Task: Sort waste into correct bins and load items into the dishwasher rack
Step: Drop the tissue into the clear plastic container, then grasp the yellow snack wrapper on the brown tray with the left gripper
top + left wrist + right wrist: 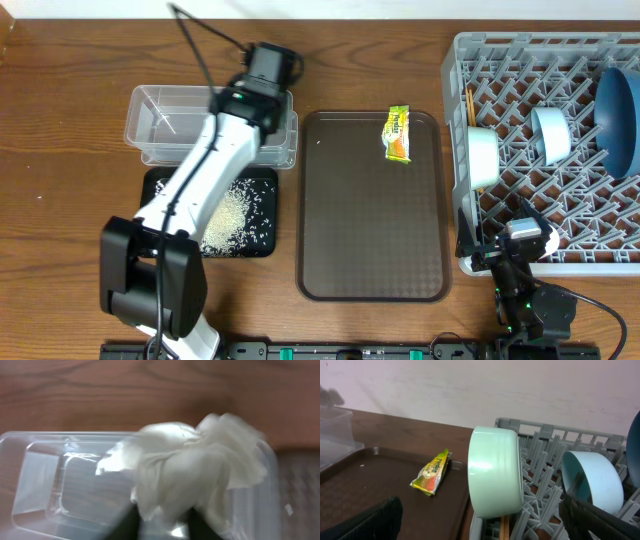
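Crumpled white tissue (190, 470): pinched between your left jaws by lower folds, bulk billowing ahead of tips, clear tub (45, 485) just beyond. Light, soft, compressible, may cling on release. Grip bunched core, not loose edge. Right jaws spread wide, empty.

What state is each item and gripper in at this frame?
Clear plastic rectangular tub, upright, looks empty.
Crumpled white tissue, gripped above the tub.
Left gripper, partly open on the tissue.
Right gripper, open, empty.
Glossy black tray, strewn with loose rice grains.
Yellow-green-orange snack wrapper, flat on brown serving tray.
White green-rimmed bowl, on edge in grey lattice rack.
Small pale-blue bowl, on edge in rack.
Large blue bowl, on edge in rack.
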You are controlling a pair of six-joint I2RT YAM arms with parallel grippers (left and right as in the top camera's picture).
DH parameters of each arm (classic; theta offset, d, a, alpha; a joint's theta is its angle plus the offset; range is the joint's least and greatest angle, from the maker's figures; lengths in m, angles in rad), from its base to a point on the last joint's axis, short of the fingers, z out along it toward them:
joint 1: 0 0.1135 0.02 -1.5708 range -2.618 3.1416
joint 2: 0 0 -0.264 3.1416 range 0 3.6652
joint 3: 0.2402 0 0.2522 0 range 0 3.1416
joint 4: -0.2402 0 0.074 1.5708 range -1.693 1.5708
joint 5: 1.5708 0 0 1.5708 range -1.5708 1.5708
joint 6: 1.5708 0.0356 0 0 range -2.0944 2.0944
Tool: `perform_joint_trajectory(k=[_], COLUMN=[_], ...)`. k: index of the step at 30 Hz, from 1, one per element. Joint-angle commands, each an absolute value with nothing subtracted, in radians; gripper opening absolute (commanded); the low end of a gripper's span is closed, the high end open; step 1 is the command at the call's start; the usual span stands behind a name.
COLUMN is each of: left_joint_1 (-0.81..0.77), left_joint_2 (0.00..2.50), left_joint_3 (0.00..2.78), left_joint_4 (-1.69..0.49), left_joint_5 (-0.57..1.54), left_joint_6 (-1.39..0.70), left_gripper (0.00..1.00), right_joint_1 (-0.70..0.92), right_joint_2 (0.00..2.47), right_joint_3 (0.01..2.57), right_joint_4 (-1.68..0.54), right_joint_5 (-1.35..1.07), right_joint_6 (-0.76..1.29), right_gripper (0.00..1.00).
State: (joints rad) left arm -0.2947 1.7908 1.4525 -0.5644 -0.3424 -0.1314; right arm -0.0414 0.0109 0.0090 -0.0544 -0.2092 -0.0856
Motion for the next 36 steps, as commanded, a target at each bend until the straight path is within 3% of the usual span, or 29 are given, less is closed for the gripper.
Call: perform_joint_trajectory(k=[1, 6, 17, 28, 36], left_joint_1=[-0.281, -0.347, -0.604, -0.688, -0.721], left_joint_2=[1.797, 1.806, 2.02, 2.17, 2.171], left_joint_3=[1.456, 1.455, 1.455, 1.455, 1.447], left_joint_4=[-0.532, -0.482, -0.231, -0.149, -0.143], left_joint_5=[-0.232, 0.045, 0.038, 0.097, 0.149], left_joint_6=[-0.159, -0.13, -0.083, -0.113, -0.115], left_gripper=[0.77, 0.79, 0.79, 0.79, 0.59], right_joint_1=[-0.052, -0.052, -0.052, -0.052, -0.052], right_joint_2=[0.007, 0.007, 0.007, 0.007, 0.007], right_joint_3=[0.006, 0.006, 0.006, 0.006, 0.006], right_joint_4=[-0.055, -0.055, -0.055, -0.055, -0.055], right_joint_5=[-0.214, -0.214, -0.214, -0.214, -0.214], right_joint_6=[-0.091, -0.091, -0.091, -0.091, -0.091], right_gripper=[0.99, 0.99, 0.99, 0.99, 0.99])
